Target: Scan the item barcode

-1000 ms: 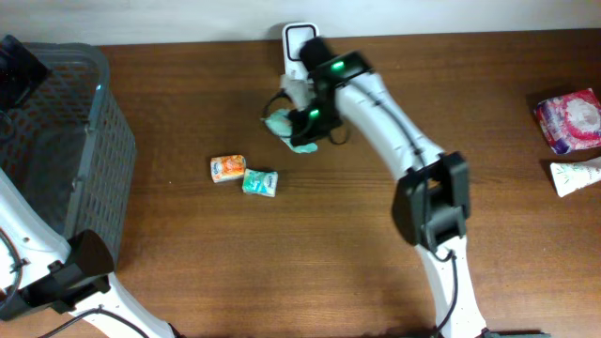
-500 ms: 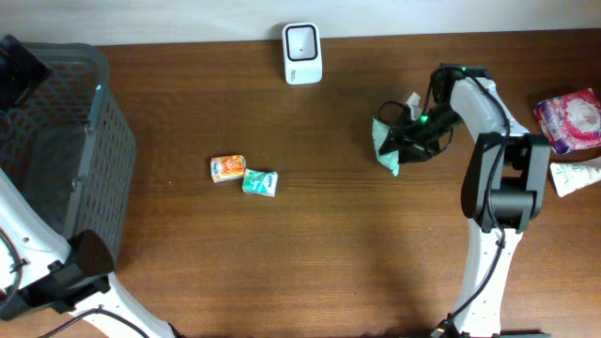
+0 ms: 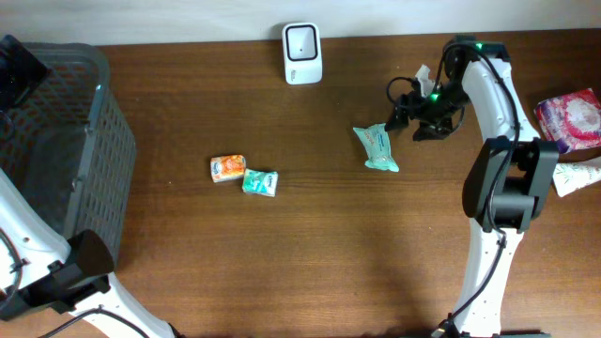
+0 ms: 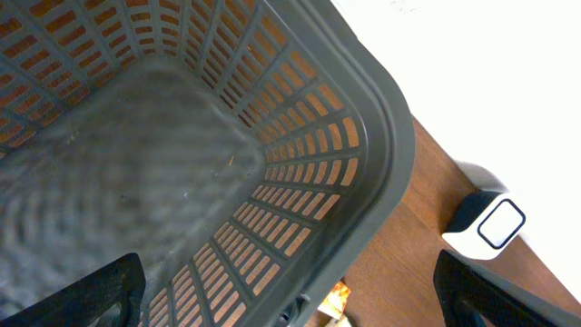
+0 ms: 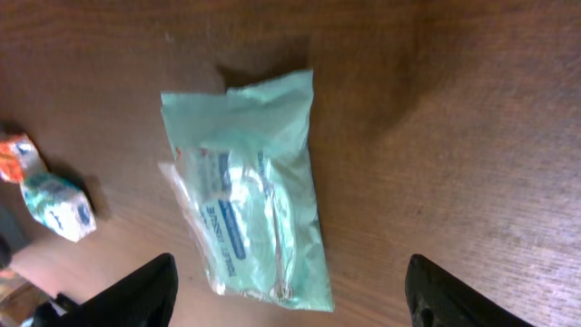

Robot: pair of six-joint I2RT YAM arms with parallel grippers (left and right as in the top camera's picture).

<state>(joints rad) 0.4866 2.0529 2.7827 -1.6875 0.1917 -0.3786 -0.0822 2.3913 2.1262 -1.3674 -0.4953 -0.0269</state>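
Above basket (image 3: 103, 122): left gripper (image 4: 300, 295) spread wide | right gripper (image 5: 295, 295) released, packet (image 3: 377, 148) lying on table (image 3: 282, 253)

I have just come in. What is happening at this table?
The right gripper hangs open beside a green packet, which lies flat on the table, not held. The white scanner sits at the far edge, apart from both. The left gripper, open too, hangs over the grey basket.
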